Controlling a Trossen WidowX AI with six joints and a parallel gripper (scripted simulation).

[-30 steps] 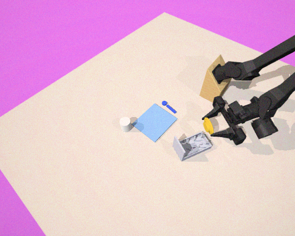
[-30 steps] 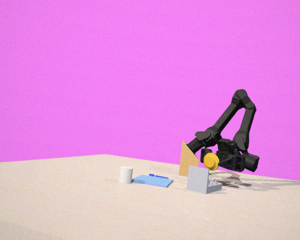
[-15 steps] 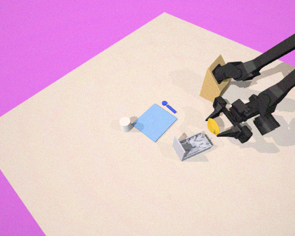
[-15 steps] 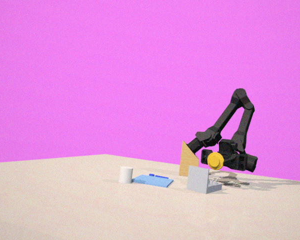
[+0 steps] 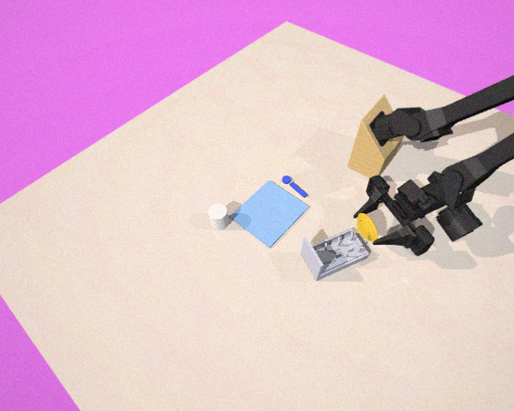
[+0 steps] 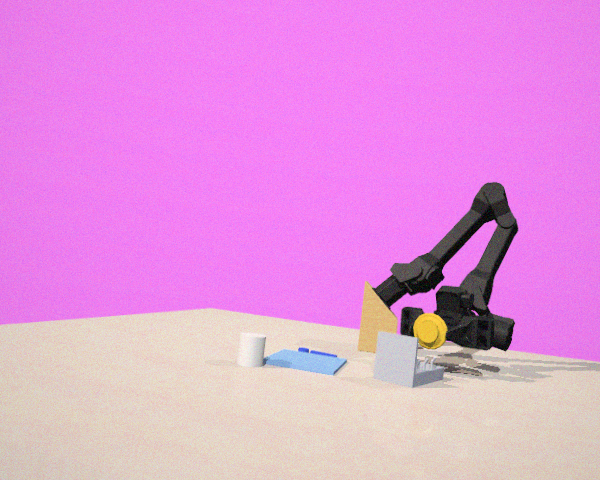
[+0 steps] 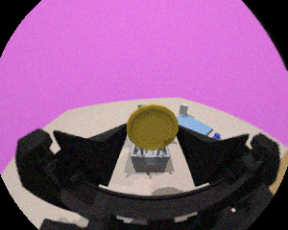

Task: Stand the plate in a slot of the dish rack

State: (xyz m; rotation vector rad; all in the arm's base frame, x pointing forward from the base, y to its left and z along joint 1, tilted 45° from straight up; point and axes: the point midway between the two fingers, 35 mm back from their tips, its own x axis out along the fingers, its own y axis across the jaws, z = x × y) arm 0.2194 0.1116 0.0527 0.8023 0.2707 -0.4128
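Observation:
My gripper (image 5: 364, 229) (image 7: 152, 126) is shut on the yellow plate (image 6: 429, 331), with a fingertip at each side of its rim. The plate is upright and off the table, its broad faces turned toward and away from the wrist camera. The grey dish rack (image 5: 313, 259) (image 6: 395, 359) (image 7: 150, 166) stands on the table with its tall panel at the far end from the gripper. The plate is higher than the rack's low rails, near the end opposite the panel. In the wrist view it hides part of the rack, including most of the tall panel.
A light blue mat (image 5: 271, 214) (image 6: 306, 361) lies beside the rack. A white cylinder (image 5: 218, 217) (image 6: 251, 350) stands at its far corner. A blue disc (image 5: 286, 179) and a blue bar (image 5: 298, 189) lie along another edge. A tan wedge (image 5: 367, 150) (image 6: 377, 328) stands at the arm's base.

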